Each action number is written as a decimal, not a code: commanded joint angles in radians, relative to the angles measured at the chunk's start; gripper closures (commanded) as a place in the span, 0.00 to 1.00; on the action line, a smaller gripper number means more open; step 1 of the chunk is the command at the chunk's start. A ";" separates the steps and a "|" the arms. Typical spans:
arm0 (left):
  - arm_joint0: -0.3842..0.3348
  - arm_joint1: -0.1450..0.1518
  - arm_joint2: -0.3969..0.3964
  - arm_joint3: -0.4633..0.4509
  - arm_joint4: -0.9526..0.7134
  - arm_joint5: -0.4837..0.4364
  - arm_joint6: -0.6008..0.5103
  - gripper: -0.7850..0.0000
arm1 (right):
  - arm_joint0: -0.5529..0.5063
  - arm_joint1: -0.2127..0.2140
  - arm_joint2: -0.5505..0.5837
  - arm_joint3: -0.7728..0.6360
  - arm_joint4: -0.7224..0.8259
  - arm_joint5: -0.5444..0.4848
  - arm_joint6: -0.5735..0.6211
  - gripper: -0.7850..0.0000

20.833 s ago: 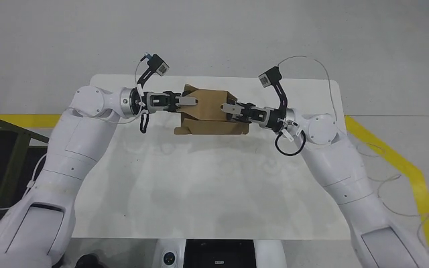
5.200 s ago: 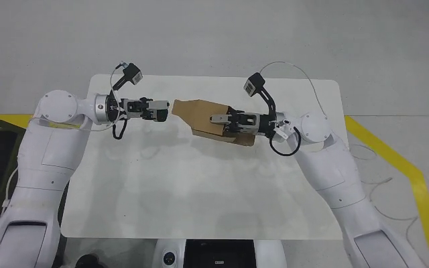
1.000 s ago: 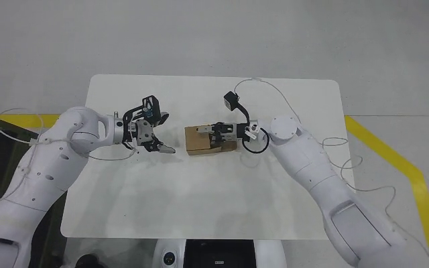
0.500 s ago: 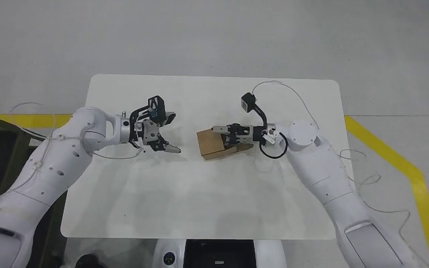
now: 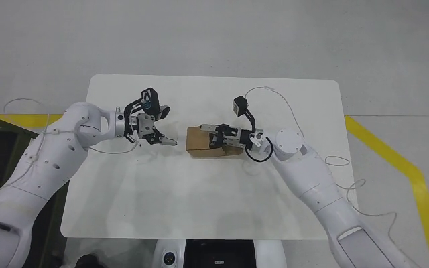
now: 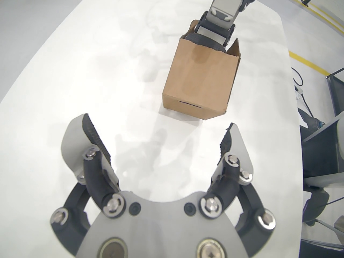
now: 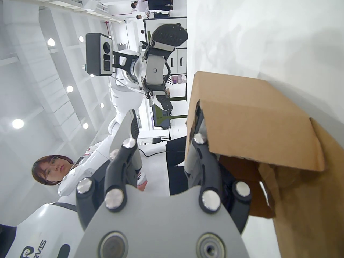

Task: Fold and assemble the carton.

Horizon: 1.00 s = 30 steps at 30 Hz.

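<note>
The white table (image 5: pixel 201 201) carries one thing, a brown carton (image 5: pixel 198 139), which lies on its side between the two hands. It is folded up into a box shape. The end that faces the left hand (image 6: pixel 158 138) is closed, with a thin slot line across its upper edge. The end that faces the right hand (image 7: pixel 165 124) is open, and short flaps stick out from it toward that hand's wrist.

The right hand is at the open end of the carton (image 7: pixel 255 124). Its jaws stand apart. One finger (image 7: pixel 200 149) reaches inside, just under the carton's upper panel, and the other finger (image 7: pixel 126 135) hangs in the air above that panel, clear of it. So the panel lies between the two fingers, but they do not clamp it. From the left wrist view the same hand (image 6: pixel 215 32) sits over the far edge of the carton (image 6: pixel 201 81), with a dark pad showing at the edge of the opening.

The left hand hangs above the table, a short way off the carton's closed end, with the carton straight ahead of its fingertips and nothing touching them. Its jaws are spread wide and hold nothing. The dark ribbed pads (image 6: pixel 92 132) face each other across bare table.
</note>
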<state>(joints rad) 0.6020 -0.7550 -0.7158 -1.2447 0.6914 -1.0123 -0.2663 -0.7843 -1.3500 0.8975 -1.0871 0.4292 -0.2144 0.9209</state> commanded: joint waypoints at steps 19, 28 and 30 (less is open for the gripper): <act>0.043 0.023 -0.008 -0.085 -0.024 0.000 -0.033 0.00 | -0.017 0.030 0.073 0.009 -0.113 -0.023 0.076 0.29; 0.050 -0.011 0.021 -0.095 0.044 0.031 0.006 0.00 | -0.066 0.072 0.152 -0.133 -0.195 0.038 0.151 0.51; 0.050 -0.020 0.027 -0.090 0.056 0.036 0.017 0.00 | -0.078 0.081 0.172 -0.162 -0.210 0.052 0.163 0.54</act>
<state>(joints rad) 0.6519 -0.7698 -0.6921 -1.3384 0.7399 -0.9788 -0.2561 -0.8555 -1.2744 1.0577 -1.2324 0.2285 -0.1706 1.0768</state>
